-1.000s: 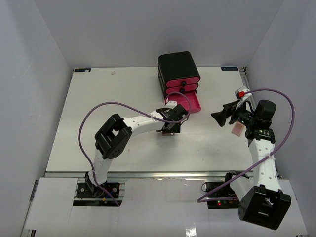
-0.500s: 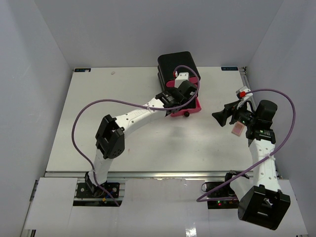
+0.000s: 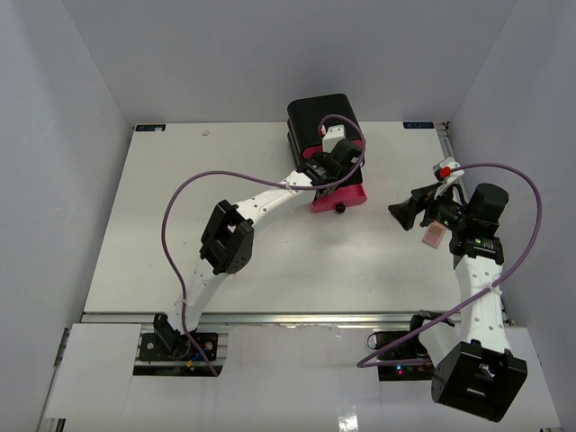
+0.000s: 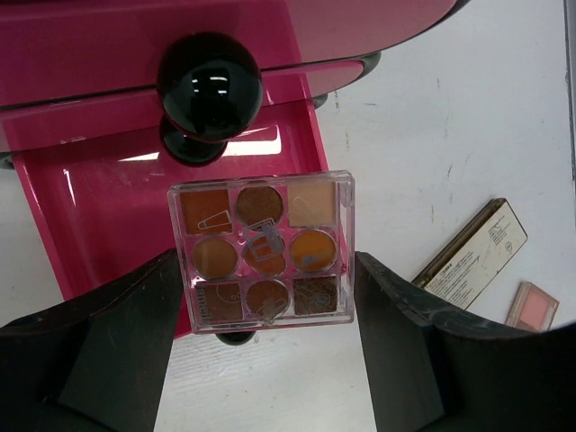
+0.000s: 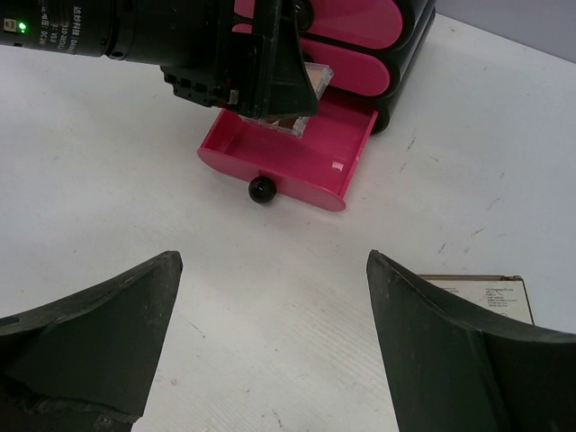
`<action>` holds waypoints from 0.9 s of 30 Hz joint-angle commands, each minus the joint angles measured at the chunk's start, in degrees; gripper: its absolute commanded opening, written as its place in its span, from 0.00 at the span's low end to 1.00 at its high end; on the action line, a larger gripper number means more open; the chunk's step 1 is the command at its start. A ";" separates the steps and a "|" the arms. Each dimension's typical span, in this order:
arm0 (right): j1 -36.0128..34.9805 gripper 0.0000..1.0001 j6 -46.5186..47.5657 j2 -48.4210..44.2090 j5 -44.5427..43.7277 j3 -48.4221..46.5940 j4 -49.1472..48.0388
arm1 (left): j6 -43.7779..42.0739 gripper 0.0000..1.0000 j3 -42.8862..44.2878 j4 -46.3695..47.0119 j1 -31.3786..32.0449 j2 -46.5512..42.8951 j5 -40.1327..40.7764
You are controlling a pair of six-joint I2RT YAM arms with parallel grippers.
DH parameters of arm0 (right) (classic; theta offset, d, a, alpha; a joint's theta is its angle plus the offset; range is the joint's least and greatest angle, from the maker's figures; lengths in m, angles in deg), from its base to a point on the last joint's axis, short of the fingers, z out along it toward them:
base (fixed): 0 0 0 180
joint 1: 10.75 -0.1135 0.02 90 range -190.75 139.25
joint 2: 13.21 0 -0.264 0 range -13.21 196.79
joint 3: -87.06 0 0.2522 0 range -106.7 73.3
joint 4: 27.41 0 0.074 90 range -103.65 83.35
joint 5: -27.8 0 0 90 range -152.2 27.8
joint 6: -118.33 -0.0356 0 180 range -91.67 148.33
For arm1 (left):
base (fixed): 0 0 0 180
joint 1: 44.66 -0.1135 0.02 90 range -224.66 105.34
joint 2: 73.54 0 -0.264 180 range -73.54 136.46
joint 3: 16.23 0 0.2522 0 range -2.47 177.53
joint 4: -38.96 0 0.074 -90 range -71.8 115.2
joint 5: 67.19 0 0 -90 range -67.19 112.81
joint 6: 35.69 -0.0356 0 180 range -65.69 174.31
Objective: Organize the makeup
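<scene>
A clear square palette [image 4: 261,252] of brown and tan pans is clamped between the fingers of my left gripper [image 4: 266,270]. It hangs over the open bottom pink drawer [image 4: 99,207] of the black box [image 3: 322,117]. In the right wrist view the palette [image 5: 292,112] sits just above the drawer [image 5: 297,166], under the left gripper [image 3: 335,162]. My right gripper [image 5: 274,342] stands open over bare table on the right, nothing between its fingers. A tan compact [image 5: 481,292] lies beside its right finger. A pink compact [image 4: 533,306] lies next to the tan compact [image 4: 472,256].
The box's upper two pink drawers [image 5: 360,54] are closed, each with a black knob. The open drawer's knob [image 3: 340,209] juts toward the table middle. The left arm's purple cable [image 3: 207,184] arcs over the table. White walls close in on three sides.
My left arm has swung from the table middle back to the box, carrying the palette over the open drawer. The right arm has not moved.
</scene>
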 commanded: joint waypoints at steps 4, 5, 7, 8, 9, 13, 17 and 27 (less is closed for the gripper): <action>0.43 0.90 -0.73 -1.17 0.41 -0.05 -1.34 | 3.76 0.22 1.91 2.74 -0.35 1.54 -1.96; 0.46 0.90 -0.76 -1.17 0.40 -0.02 -1.34 | 3.95 0.22 1.87 2.96 -0.33 1.91 -2.22; 0.52 0.90 -0.80 -1.17 0.40 0.03 -1.34 | 4.22 0.22 1.83 3.41 -0.31 2.62 -2.70; 0.52 0.90 -0.76 -1.17 0.40 0.03 -1.34 | 4.22 0.22 1.87 3.67 -0.38 2.95 -2.88; 0.53 0.90 -0.73 -1.17 0.40 0.03 -1.34 | 4.23 0.22 1.90 3.92 -0.45 3.27 -3.06; 0.61 0.90 -0.76 -1.19 0.49 0.03 -1.34 | 4.18 0.24 2.39 4.34 -0.42 4.26 -3.34; 0.61 0.90 -0.84 -1.19 0.49 0.12 -1.41 | 3.98 0.30 2.52 4.68 -0.54 4.96 -3.70; 1.04 0.90 -0.78 -1.30 0.49 0.12 -1.39 | 2.30 0.63 2.52 5.32 -0.58 5.28 -6.08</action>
